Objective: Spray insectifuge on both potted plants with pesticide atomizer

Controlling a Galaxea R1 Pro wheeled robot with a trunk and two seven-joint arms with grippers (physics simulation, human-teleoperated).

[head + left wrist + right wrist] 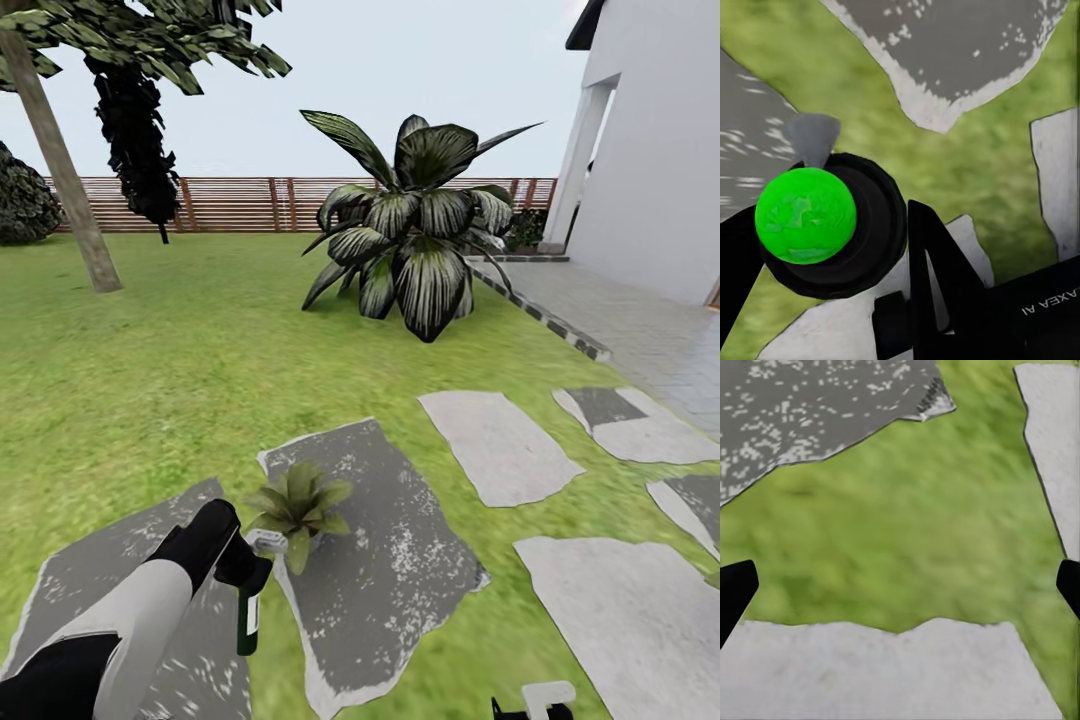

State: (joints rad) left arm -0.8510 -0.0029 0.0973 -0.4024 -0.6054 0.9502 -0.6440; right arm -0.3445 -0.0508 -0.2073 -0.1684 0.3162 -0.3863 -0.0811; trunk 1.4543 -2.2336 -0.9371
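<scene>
My left gripper [238, 566] is shut on the pesticide atomizer [248, 612], a slim dark green bottle with a white label that hangs downward, its pale spray top [264, 541] right beside a potted plant [298, 506]. That small rosette of pointed green leaves stands on a dark grey stepping stone [390, 560]. In the left wrist view the bottle's bright green round end [805, 215] sits between the black fingers [937, 262]. The second potted plant is out of view. My right gripper [900, 589] is open over grass, its fingertips [735, 592] far apart, and it peeks in at the head view's lower edge [535, 700].
A big dark plant with striped broad leaves [410, 235] stands mid-lawn. Pale stepping stones [497, 445] lie to the right, with a paved path [640, 335] and a white house wall [660, 150] beyond. A tree trunk [62, 170] and a brown slatted fence [230, 203] stand far back.
</scene>
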